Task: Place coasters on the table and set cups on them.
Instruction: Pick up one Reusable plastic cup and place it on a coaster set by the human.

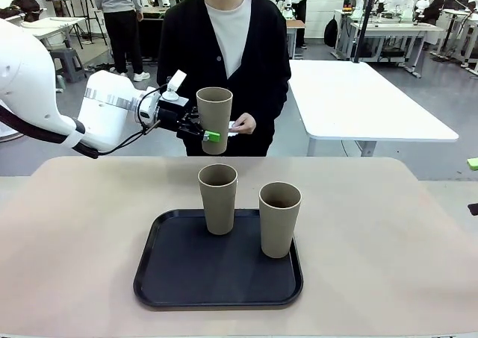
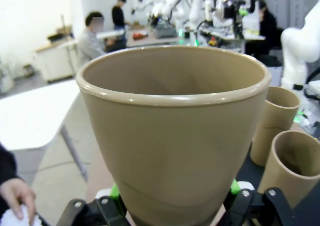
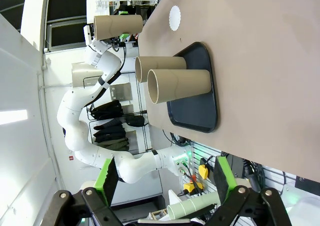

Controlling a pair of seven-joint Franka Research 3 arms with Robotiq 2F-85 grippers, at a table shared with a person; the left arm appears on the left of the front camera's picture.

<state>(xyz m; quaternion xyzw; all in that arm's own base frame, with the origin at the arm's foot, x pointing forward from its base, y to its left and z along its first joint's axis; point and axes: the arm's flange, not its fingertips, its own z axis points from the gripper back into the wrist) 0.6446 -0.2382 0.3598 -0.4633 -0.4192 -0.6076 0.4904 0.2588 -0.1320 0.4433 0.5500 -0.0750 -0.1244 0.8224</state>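
Above the table's far edge, the left gripper is clamped on a tall, tapered, tan-brown cup. Its green pads press low on the cup's wall, and the cup hangs upright in the air, clear of the surface (the left wrist view shows its matte side, a smooth rounded rim wider than the base, and nothing inside).

Two more cups of the same shape and finish stand upright on a black tray, a rounded rectangle with a low raised lip. The tray lies on the beige tabletop about midway between its left and right edges, nearer the near edge than the far one. One cup stands at the tray's far edge; the other stands by its right edge, a little nearer the front. They are close together but not touching.

Seen in its own wrist view, the right gripper has its jaws spread wide with nothing between the green pads. Farther off in that view, a coaster (a small round white doily with a scalloped rim) lies flat on bare tabletop past the tray, apart from it and near the table's edge.

A person in a dark cardigan over a white top stands at the far edge, just behind the lifted cup. One hand holds something thin and white, too small to make out
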